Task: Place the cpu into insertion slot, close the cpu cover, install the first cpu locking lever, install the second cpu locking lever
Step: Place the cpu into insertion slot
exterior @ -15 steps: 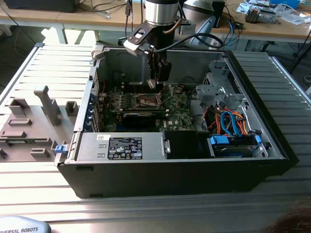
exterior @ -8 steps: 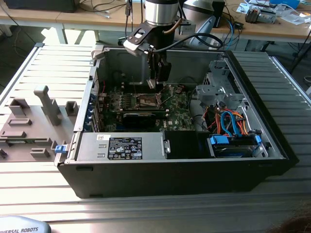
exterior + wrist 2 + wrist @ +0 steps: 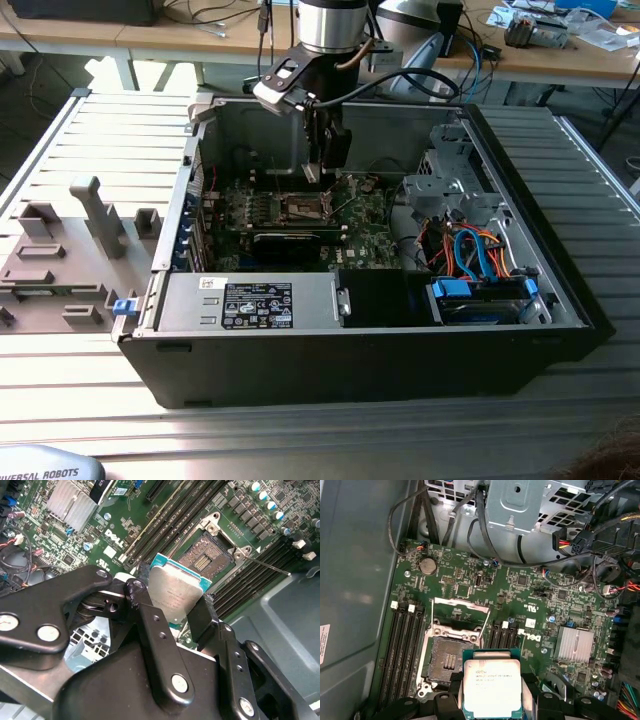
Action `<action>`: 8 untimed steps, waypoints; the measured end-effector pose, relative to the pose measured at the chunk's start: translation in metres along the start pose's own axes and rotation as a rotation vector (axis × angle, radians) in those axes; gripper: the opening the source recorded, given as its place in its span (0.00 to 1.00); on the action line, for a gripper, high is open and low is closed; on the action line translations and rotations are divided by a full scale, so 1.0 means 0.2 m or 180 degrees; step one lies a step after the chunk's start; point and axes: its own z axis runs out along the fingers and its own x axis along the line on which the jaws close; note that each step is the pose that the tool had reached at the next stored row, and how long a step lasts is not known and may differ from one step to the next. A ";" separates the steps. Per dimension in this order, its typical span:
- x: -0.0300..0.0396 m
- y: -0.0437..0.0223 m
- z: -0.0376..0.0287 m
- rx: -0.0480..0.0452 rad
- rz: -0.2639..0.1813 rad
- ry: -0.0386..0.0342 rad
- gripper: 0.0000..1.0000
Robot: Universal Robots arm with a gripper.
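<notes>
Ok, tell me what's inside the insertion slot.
No chip: the insertion slot shows its bare dark contact field. The cpu, held by the gripper, covers one corner of it in the first wrist view.

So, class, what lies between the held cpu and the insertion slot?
Nothing. In the first wrist view the cpu, held in the gripper, hangs over an edge of the empty insertion slot, with no object between them.

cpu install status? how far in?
Done: the cpu is picked up, clamped in the gripper. In hand: it hangs above the board near the insertion slot, which is empty, with the cpu cover raised open. Left: seating the chip, closing the cover, both locking levers.
</notes>
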 end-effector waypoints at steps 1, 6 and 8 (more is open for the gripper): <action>0.000 0.000 0.000 0.0001 0.0004 -0.0001 0.54; 0.000 0.000 0.000 0.0003 0.0021 -0.0005 0.54; 0.000 0.000 0.001 0.0004 0.0027 -0.0006 0.54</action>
